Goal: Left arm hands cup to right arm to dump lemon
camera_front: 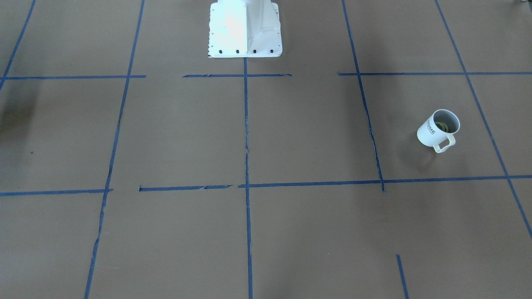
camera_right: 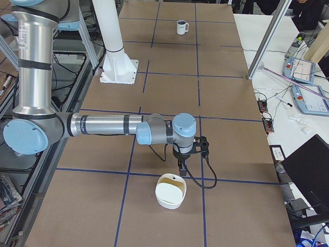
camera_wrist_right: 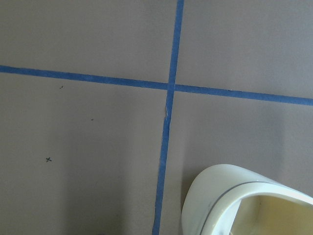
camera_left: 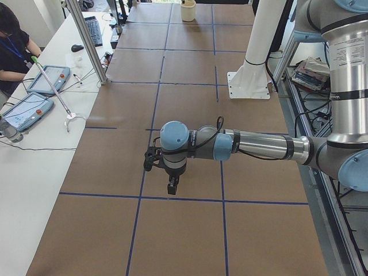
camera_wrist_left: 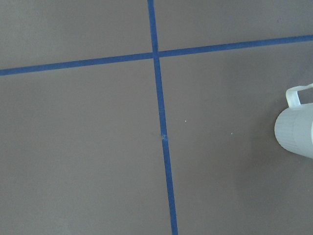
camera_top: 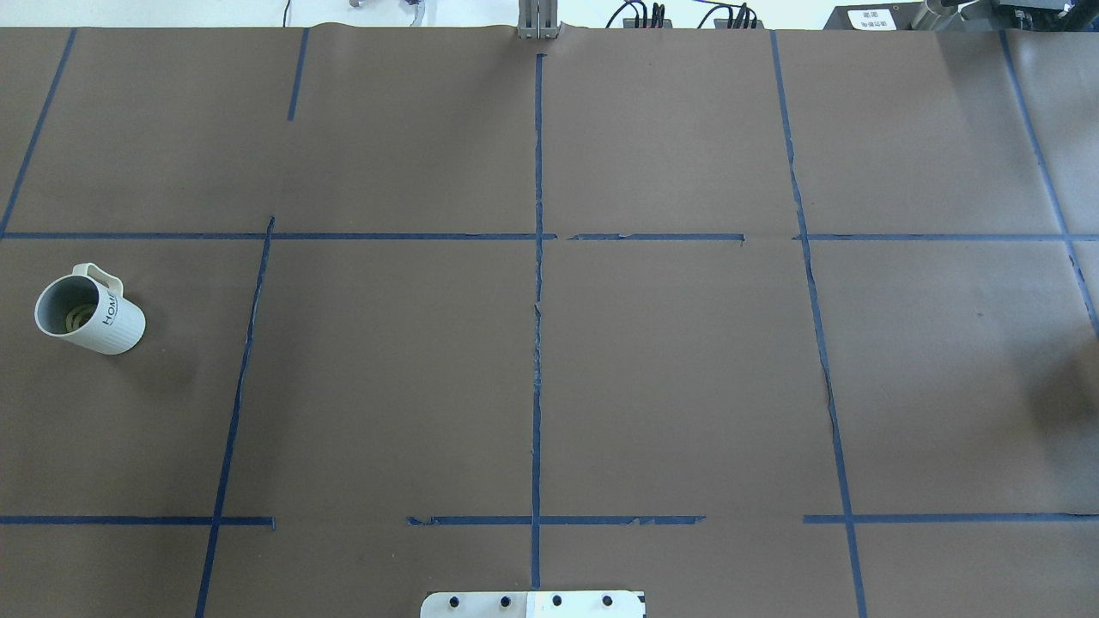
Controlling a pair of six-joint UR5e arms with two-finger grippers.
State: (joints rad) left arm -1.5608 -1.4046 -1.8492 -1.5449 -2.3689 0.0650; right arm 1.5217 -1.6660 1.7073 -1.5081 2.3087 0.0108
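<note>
You are at the start: the cup (camera_top: 90, 311) stands upright and ungrasped at 9 o'clock on the table (camera_top: 687, 386) in the overhead view, with the lemon (camera_top: 73, 316) inside, so bring the left gripper (camera_left: 171, 190) over to it, though you cannot tell whether its fingers or those of the right gripper (camera_right: 182, 169) are apart.

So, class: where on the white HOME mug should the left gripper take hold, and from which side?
Probably the smooth body of the cup, approached from the robot's side: it stands upright with the lemon inside, and its handle points away.
</note>
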